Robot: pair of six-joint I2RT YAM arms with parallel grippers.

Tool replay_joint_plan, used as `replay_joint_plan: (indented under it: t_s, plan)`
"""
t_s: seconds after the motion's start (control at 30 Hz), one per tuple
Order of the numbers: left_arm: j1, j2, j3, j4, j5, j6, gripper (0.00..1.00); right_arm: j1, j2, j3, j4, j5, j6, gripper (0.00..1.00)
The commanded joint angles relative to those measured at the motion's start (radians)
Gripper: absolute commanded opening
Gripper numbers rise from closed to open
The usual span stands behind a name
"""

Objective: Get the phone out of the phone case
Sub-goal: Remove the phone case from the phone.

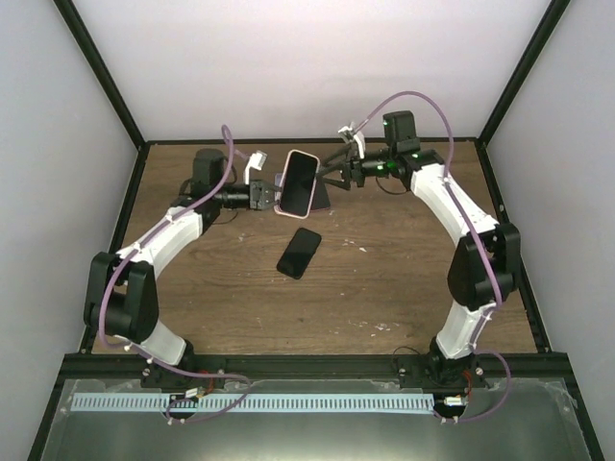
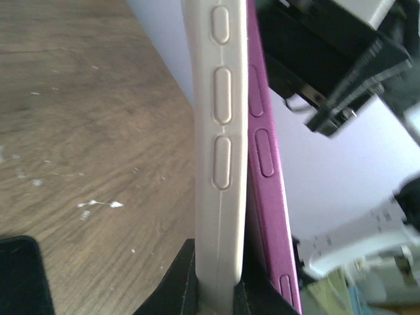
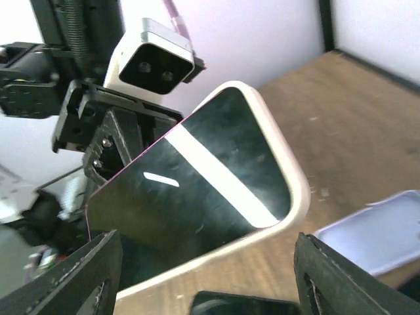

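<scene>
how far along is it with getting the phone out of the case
Partly done: the pink-edged phone is partway out of the cream case, one end still seated. In hand: the left claw grips the case, and the right claw is open, facing it. Left: pull the phone fully free.

White rubbery phone case [image 2: 223,131] and magenta-edged black-screened phone [image 3: 190,203] side by side, touching, raised above brown wooden table [image 1: 404,279] at back centre. Left gripper [image 1: 272,197] clamped on case from left; right gripper [image 1: 329,180] on right, fingers spread either side. Black slab phone [image 1: 300,252] flat on table in front of raised pair, between arms
</scene>
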Motion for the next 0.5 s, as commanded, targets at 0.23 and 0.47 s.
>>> replay_joint_plan:
  t_s: [0.23,0.47]
  plan:
    - [0.046,0.038,0.117,-0.136,-0.393,-0.312,0.0,0.129,-0.166,-0.116,0.275,0.605,0.035,0.69]
    - [0.049,0.068,0.148,-0.198,-0.507,-0.443,0.0,0.268,-0.116,-0.104,0.293,0.833,-0.05,0.65]
